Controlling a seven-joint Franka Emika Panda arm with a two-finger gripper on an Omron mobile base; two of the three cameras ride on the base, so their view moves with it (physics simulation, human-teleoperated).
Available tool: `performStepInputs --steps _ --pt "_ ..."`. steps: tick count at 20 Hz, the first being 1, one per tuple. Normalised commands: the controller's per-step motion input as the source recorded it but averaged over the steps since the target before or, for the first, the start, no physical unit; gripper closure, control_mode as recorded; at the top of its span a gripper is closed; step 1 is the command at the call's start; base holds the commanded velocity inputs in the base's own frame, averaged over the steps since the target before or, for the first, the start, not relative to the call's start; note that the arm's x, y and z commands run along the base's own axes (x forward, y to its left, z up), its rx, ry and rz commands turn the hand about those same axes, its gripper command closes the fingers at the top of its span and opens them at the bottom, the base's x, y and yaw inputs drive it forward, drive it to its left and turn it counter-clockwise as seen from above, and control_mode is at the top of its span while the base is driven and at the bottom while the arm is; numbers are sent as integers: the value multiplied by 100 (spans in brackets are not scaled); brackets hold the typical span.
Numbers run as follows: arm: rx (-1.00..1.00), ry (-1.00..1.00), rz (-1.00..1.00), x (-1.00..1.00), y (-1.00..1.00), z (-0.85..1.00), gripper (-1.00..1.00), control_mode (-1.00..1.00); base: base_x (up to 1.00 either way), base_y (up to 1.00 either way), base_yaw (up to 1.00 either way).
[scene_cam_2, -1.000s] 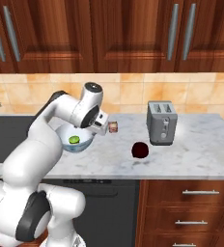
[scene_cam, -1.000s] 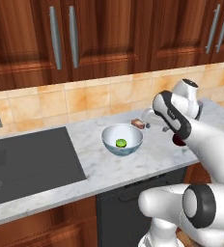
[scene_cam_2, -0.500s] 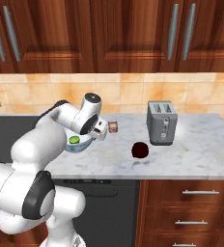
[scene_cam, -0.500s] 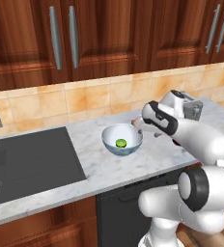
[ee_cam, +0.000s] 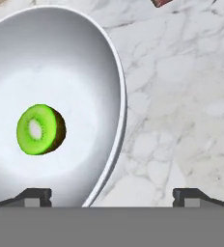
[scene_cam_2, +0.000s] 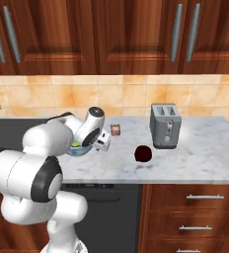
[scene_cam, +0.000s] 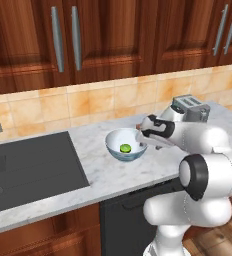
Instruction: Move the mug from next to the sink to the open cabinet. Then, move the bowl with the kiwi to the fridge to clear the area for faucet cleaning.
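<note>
The white bowl (scene_cam: 124,145) stands on the marble counter to the right of the black sink (scene_cam: 28,167), with a green kiwi (scene_cam: 125,148) half inside it. My gripper (scene_cam: 140,139) is low at the bowl's right rim and open. In the hand view the bowl (ee_cam: 61,62) rim runs between the two fingertips (ee_cam: 34,195), and the kiwi (ee_cam: 40,129) lies just inside. The dark maroon ball-shaped thing sits on the counter to the right, in front of the toaster. The open cabinet, the fridge and the faucet are out of view.
A steel toaster (scene_cam_2: 165,125) stands at the back right of the counter, and a small tan-brown block (scene_cam_2: 116,129) lies near the wall behind the bowl. Shut wooden wall cabinets (scene_cam: 108,35) hang above. Drawers (scene_cam_2: 195,207) lie below the counter's front edge.
The arm has swung left and down from above the counter to the bowl's right rim. The jaws stayed wide. Bowl, kiwi and the round maroon thing have not moved.
</note>
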Motion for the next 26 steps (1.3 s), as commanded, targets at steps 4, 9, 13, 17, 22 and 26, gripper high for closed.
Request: performStepInputs --steps 4,9,13,17,22,26 --pt "2 0 -2 32 9 -27 -100 -100 0 0 0" --pt "0 -1 -1 19 10 -23 100 -100 0 0 0" --pt "0 0 0 0 2 -1 100 -100 0 0 0" --pt "1 -7 0 -14 0 5 100 -100 0 0 0" --pt "11 -6 -3 -31 0 55 100 -100 0 0 0" --pt "17 -7 -22 -67 0 99 100 -100 0 0 0"
